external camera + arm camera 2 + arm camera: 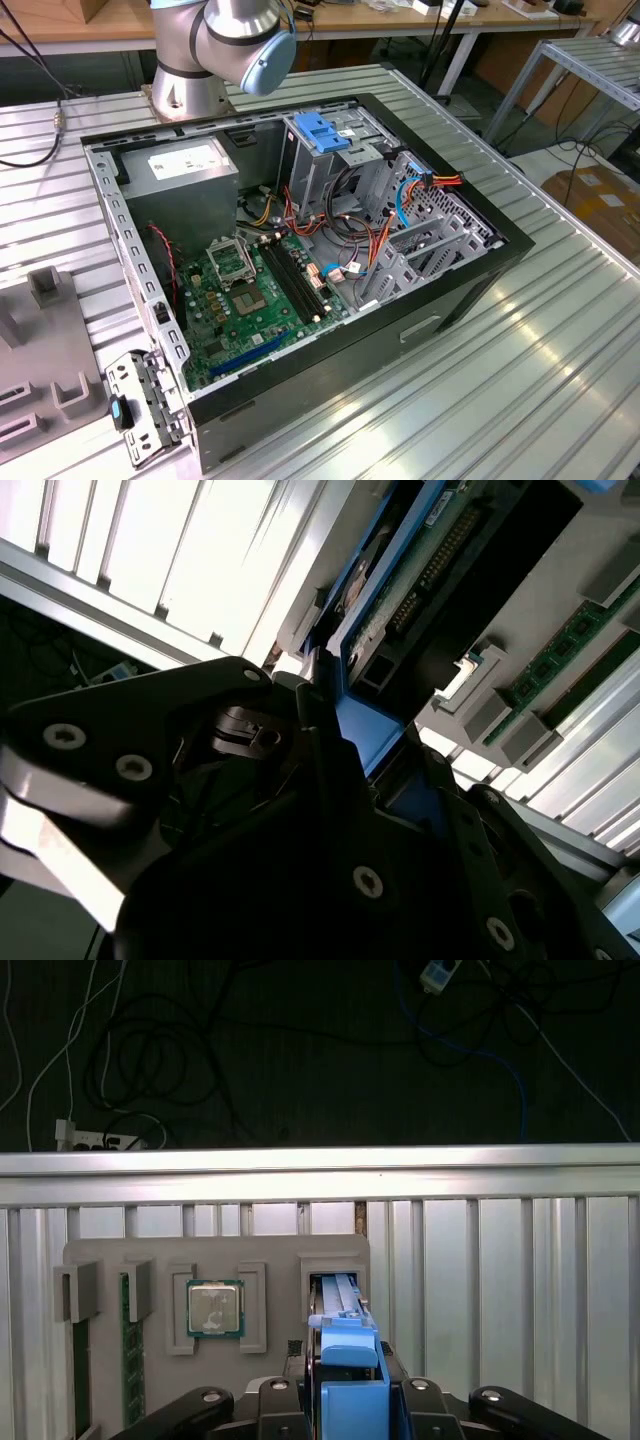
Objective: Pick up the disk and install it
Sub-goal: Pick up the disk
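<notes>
In both wrist views the disk (337,1295) (425,565) stands on edge in a slot of a grey holder block (150,1260). Its green circuit board faces the second wrist camera, and blue carrier rails (350,1345) (365,730) run along its edges. My gripper (350,1395) (350,745) sits at the disk's near end. The black fingers (290,1400) press against the blue rail from both sides, so the gripper is shut on the disk. The disk's far end is still down in the slot.
The holder block also carries a processor chip (214,1309) and memory sticks (126,1345). In the exterior view an open computer case (470,290) lies on the ribbed metal table, with a blue-topped drive cage (325,130), grey power supply (185,165), motherboard (250,290) and loose cables (370,250).
</notes>
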Action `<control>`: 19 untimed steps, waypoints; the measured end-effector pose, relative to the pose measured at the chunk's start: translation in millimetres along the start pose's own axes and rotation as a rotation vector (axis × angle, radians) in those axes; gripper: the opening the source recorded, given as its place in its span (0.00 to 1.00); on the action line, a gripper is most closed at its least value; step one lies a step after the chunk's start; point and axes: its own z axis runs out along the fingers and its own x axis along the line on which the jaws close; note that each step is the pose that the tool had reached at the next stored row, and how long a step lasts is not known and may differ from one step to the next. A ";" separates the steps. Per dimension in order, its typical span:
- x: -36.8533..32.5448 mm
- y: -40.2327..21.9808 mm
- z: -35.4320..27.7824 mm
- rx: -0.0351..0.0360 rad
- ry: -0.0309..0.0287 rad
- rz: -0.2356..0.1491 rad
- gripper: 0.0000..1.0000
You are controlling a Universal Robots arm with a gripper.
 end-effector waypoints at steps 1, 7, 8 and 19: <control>0.0 0.0 0.0 0.0000 0.0000 -0.005 0.37; 0.0 0.0 0.1 -0.0002 0.0001 -0.011 0.37; 0.0 0.0 0.0 -0.0002 0.0001 -0.011 0.37; -1.4 0.0 0.1 -0.0002 0.0000 -0.011 0.37</control>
